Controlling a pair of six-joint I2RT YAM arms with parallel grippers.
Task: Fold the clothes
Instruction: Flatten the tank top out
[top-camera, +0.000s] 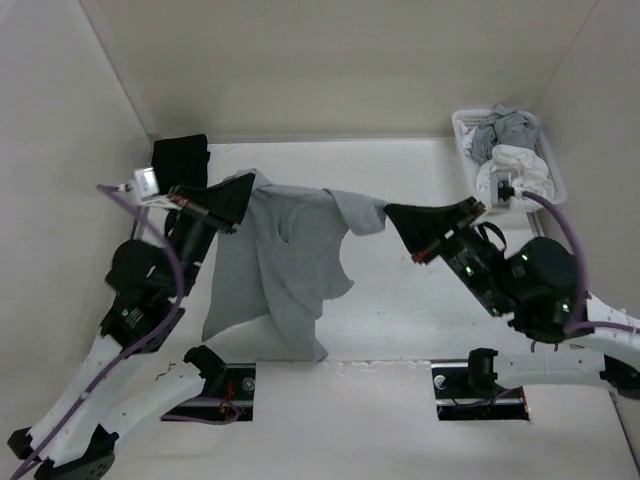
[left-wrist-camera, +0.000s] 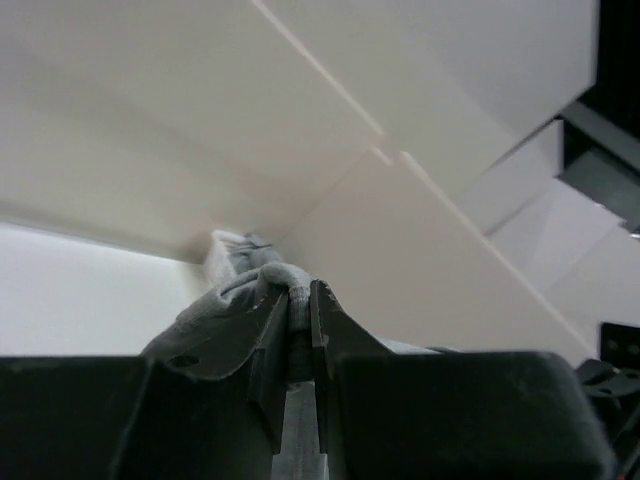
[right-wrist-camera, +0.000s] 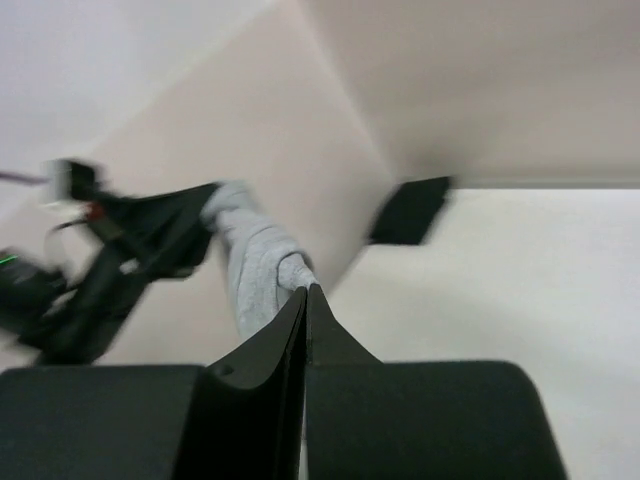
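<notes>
1. Desk (top-camera: 420, 330): only the black cloth lies folded on it; judged an early stage of the task.
2. Shirt (top-camera: 280, 260): strung up between both hands from 10 o'clock across to just right of centre, sagging in twisted drapes toward 7 o'clock. No fold made yet. Cannot tell whether the low hem touches the desk. Left to do, by judgement: spread flat, then fold sleeves and body.
3. Basket (top-camera: 462, 120): at 1 o'clock, heaped with other clothes, well apart from the shirt.
4. Black cloth (top-camera: 180, 155): at 11 o'clock, just behind the left hand.
5. Left hand (left-wrist-camera: 300, 290): at 10 o'clock, clamped on a bunched edge of the shirt.
6. Right hand (right-wrist-camera: 305, 292): just right of centre, pressed together on the shirt's opposite edge.
</notes>
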